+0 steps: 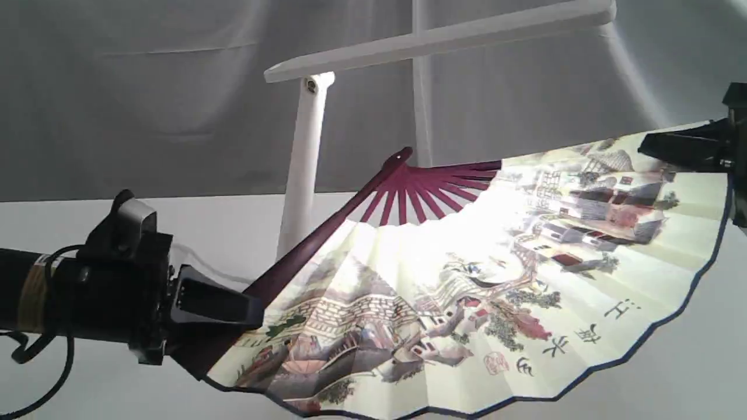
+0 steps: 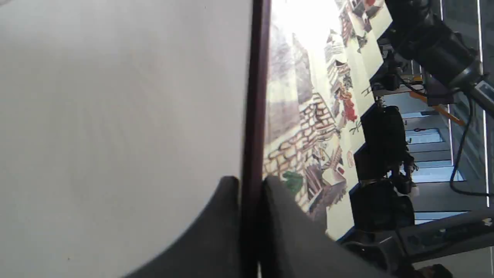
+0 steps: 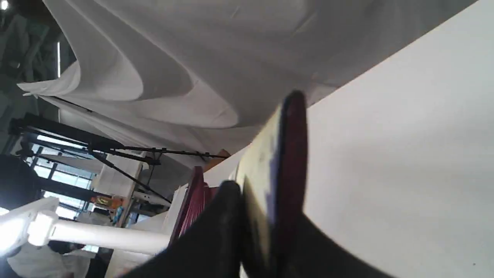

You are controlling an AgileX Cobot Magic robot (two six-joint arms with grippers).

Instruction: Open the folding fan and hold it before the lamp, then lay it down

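**Folding fan held before the lamp.** We see the folding fan point(image 1: 467, 280) spread wide and carried in the air above the tabletop point(image 1: 688, 361). Its pivot is uppermost, to the right of the stem of the lamp point(image 1: 303, 169) and under the bar head. The left pincer point(image 1: 254, 309) is pressed onto one maroon guard; the right pincer point(image 1: 645, 149) pinches the opposite guard.

We judge three hazards:
- Arms drawing apart may tear the paper leaf.
- A thin guard may slip from either pinch.
- Lowering may swing the pivot against the stem, which stands to the left.

A grey cloth point(image 1: 146, 87) hangs behind the lamp.
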